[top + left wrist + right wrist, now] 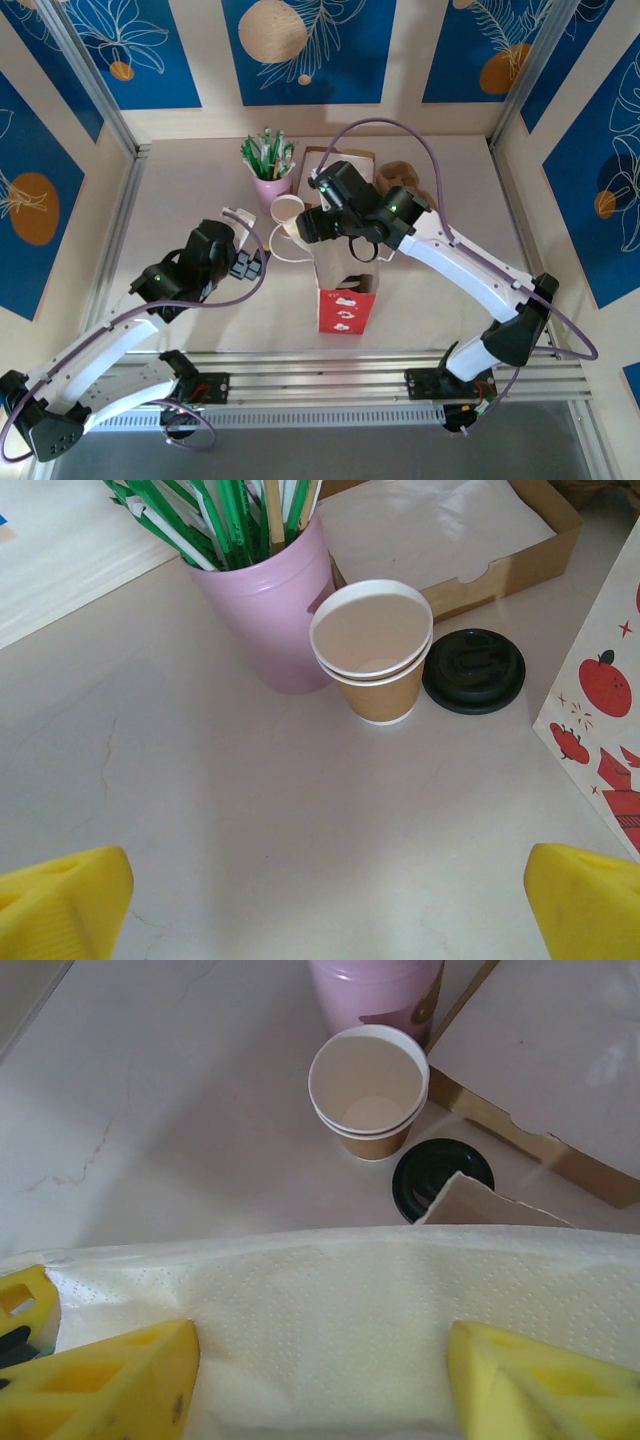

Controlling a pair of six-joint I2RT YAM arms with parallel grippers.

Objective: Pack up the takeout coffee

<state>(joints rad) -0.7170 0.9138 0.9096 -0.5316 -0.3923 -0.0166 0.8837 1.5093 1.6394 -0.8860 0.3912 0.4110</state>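
The takeout coffee is out of view. Two nested tan cups stand lidless beside the pink cup of sticks, and a black lid lies flat on the table right of them. My right gripper hovers open over the top of the red-and-tan paper bag. A white napkin is spread flat under and between its yellow fingers. My left gripper is wide open above bare table, short of the cups.
A shallow cardboard tray of napkins sits behind the cups. The bag's printed side stands at the right of the left wrist view. A brown paper object lies at the back. Walls enclose the table on three sides.
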